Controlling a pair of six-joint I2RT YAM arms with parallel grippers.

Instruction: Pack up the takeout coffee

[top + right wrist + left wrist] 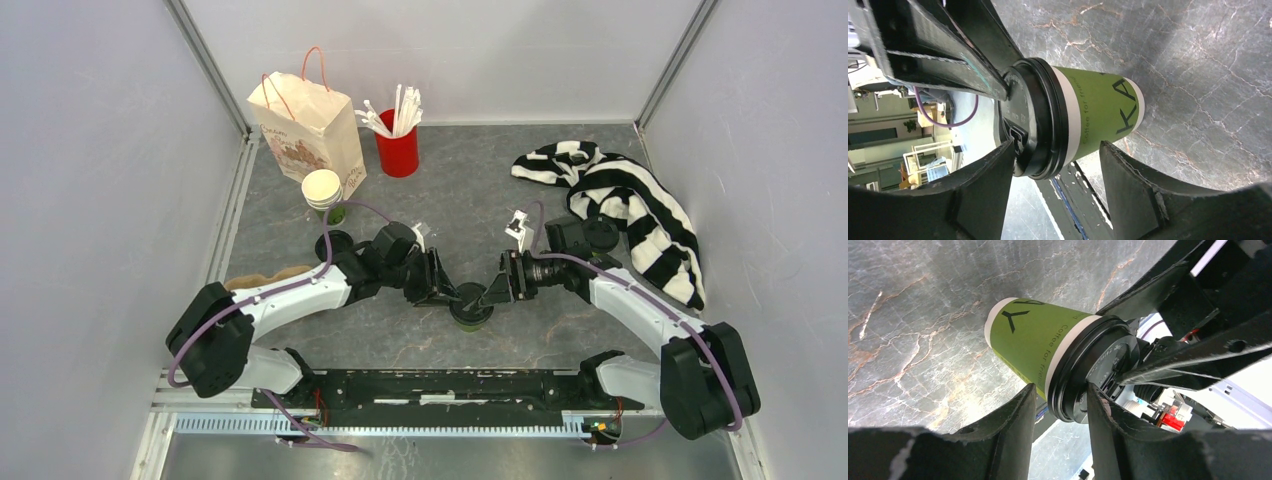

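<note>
The left gripper point(1062, 396) has its fingers point(1015, 415) apart, astride the rim of the round black plastic lid point(1098, 365) that caps a small green paper cup point(1025, 340). Whether they pinch it cannot be told. The right gripper point(1057, 150) meets the same cup from the opposite side with its fingers point(1130, 185) spread wider, one by the lid's top and one by the green wall. Here too, grip or mere touch cannot be told. One finger of each gripper lies across the lid, crowding the other.

The cup stands upright on the grey marbled table point(450, 200), midway along and close to its near edge. A stack of open-topped green cups point(322, 188) stands just in front of a tan paper bag with red handles point(305, 125) in the far left corner. A red cup of white sticks point(397, 145) stands by the far edge. A black-and-white striped cloth point(625, 205) sprawls toward the far right corner.
</note>
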